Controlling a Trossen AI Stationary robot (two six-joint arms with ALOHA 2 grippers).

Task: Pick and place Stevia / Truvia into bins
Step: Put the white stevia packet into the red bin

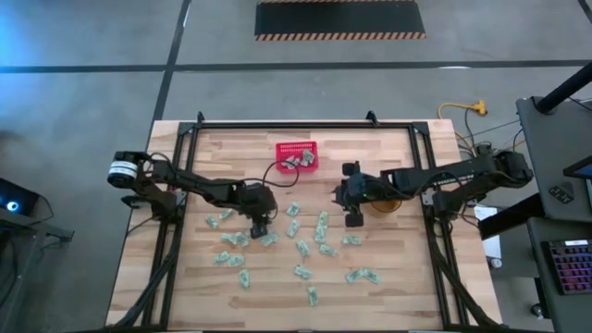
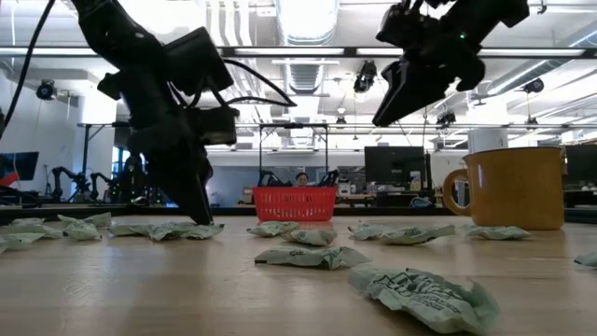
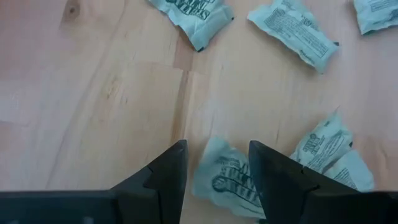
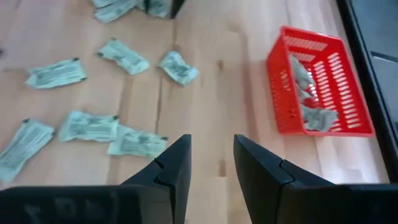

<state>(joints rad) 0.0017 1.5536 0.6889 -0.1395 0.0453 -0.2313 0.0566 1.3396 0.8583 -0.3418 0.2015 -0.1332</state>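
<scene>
**Inspector:** Presently, the left tool [image 1: 260,228] stands low over the bench [image 1: 194,277], left of its middle, fingers parted and astride a single sachet [image 3: 224,180]. I judge it set that way so the two fingers can close along the packet's length.

**Clerk:** Is anything held?

**Inspector:** No. The sachet lies flat on the wood between the fingers, ungripped. The right tool [image 1: 352,217] hangs above the bench right of the middle, clear of the surface, fingers apart with nothing between them. Its own camera looks towards the red basket [image 4: 320,84], so I take it to be between trips.

**Clerk:** And the task's goods?

**Inspector:** The other sachets [image 1: 305,250] lie scattered across the middle of the bench and towards its near edge, most single, a few overlapping. The red basket sits near the far edge, about midway along it, with several sachets already inside. Many are left, so the work looks well short of done.

**Clerk:** The surface and room?

**Inspector:** Pale jointed wood, a black frame along its edges. A yellow mug [image 2: 508,187] stands towards the right edge. Beyond is a workshop hall with ceiling lights and monitors; a person sits far behind the basket.
</scene>
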